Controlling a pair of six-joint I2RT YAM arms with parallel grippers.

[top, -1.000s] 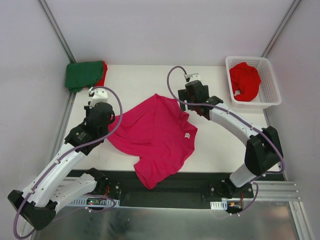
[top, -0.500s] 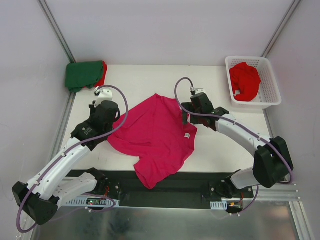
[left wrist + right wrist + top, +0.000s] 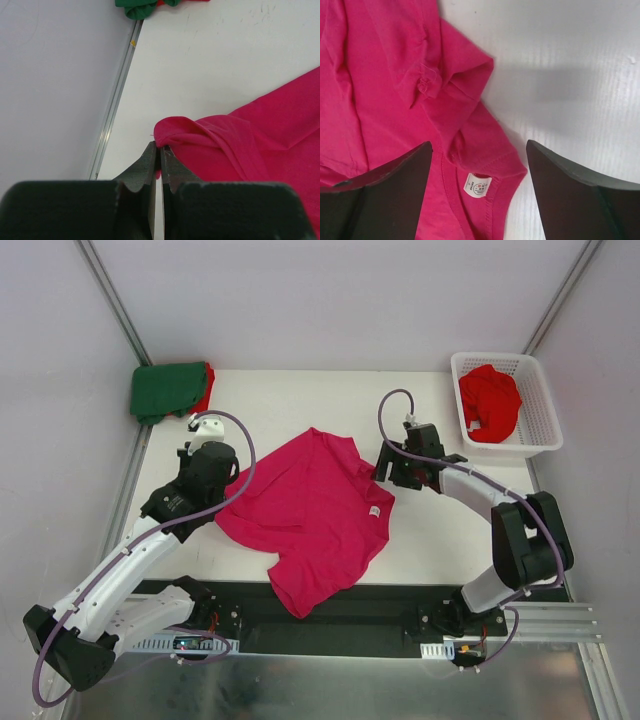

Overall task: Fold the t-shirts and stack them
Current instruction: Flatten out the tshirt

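Top view: pink shirt [image 3: 315, 510] lies crumpled mid-surface [image 3: 440, 530], one end over the near edge. Left claw [image 3: 160, 149] clamped on a fold at its left edge; right claw [image 3: 477, 150] apart over its collar. Green shirt [image 3: 165, 388] far-left corner, red shirt [image 3: 490, 400] in basket [image 3: 545, 430].

Looking down past wide-apart jaws onto pink shirt [image 3: 385, 90]: neckline with white label [image 3: 478, 186] between them, white desk [image 3: 570, 75] at right.
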